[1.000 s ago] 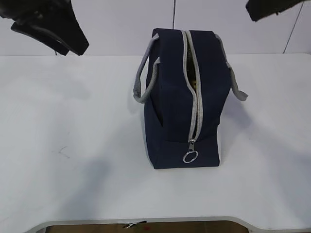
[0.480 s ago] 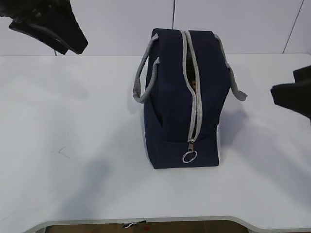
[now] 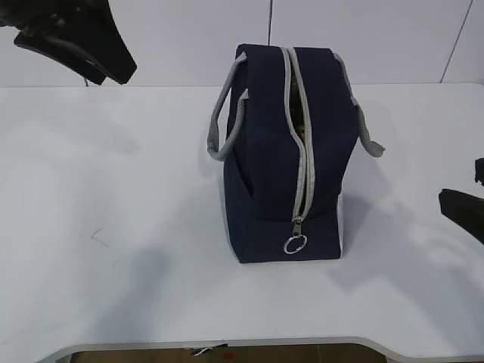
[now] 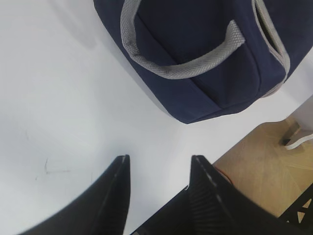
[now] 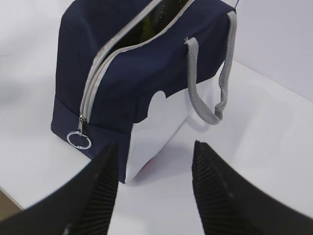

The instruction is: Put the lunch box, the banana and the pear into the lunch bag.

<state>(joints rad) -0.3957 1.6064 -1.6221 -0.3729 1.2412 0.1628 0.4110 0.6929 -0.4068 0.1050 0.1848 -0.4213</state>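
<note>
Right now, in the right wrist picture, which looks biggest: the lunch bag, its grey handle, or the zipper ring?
1. lunch bag
2. grey handle
3. zipper ring
The ring sits nearer the camera, yet looks clearly smallest.

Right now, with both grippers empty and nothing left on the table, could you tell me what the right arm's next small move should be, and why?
Probably bring the right gripper, open and empty, down to the ring pull at the bottom of the zipper. The lunch bag gapes at the top, something yellowish shows inside, and no food lies on the table, so closing seems what remains.
</note>
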